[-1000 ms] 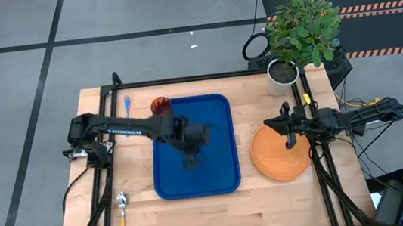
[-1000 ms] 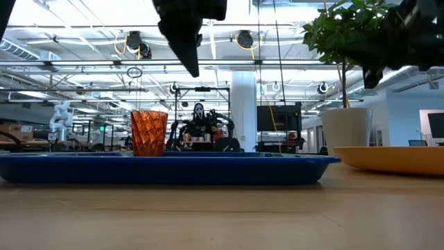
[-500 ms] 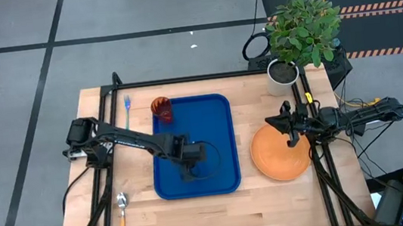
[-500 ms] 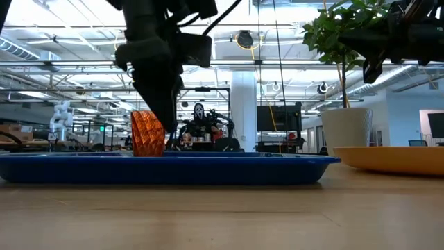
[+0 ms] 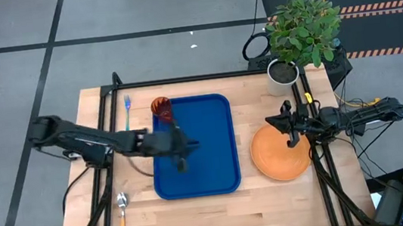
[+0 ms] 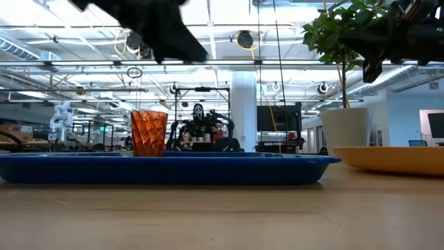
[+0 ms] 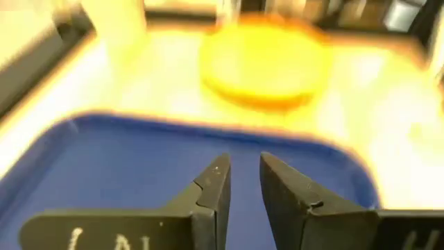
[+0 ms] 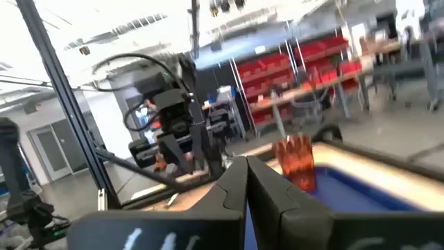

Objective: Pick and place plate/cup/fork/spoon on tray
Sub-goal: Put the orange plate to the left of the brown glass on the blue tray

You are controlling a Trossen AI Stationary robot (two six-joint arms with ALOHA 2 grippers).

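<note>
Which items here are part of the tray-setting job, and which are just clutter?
Job items:
tray
cup, already on the tray
plate
fork
spoon

Clutter:
potted plant at the table's far right corner

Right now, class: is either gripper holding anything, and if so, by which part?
Nothing is held. The left gripper is over the tray, fingers slightly apart with only blue tray between them. The right gripper is shut on nothing above the plate.

Bright overhead light, blurred wrist views
</note>
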